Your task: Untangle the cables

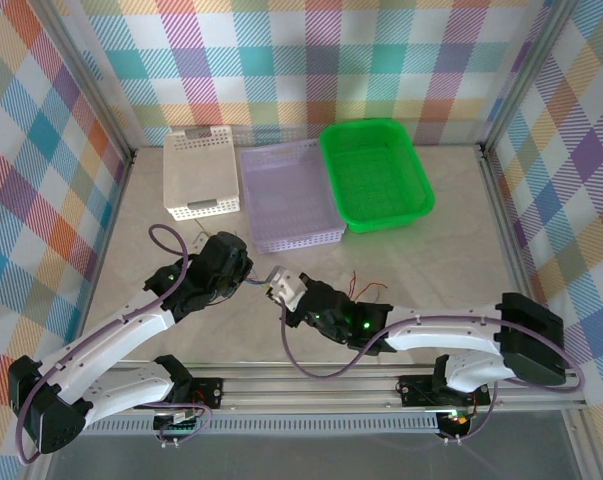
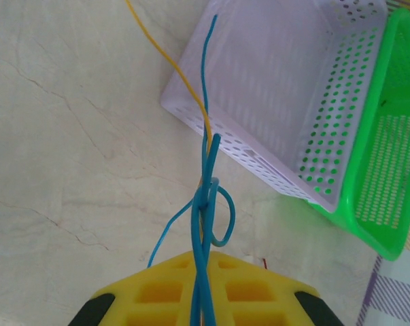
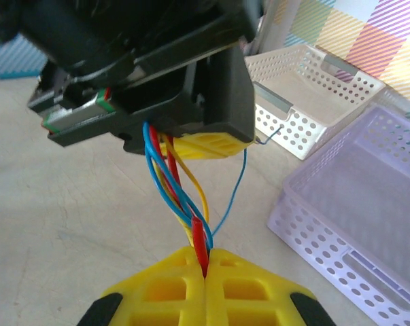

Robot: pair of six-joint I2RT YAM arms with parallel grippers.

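Pinching the cables [image 3: 174,190], your left gripper [image 2: 201,261] and right gripper [image 3: 205,258] each press their jaws onto the red, blue and yellow bundle. It stretches between them near the lilac basket [image 1: 299,238].

Back row's walled off by three baskets: white [image 1: 201,175], lilac [image 1: 291,195], green [image 1: 374,172]. Lilac sits near the cables [image 1: 260,284], so it's tight behind them. Plenty of bare table [image 1: 451,255] on the right.

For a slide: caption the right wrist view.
Right gripper and left gripper clamp twisted red, blue, yellow cables between them.
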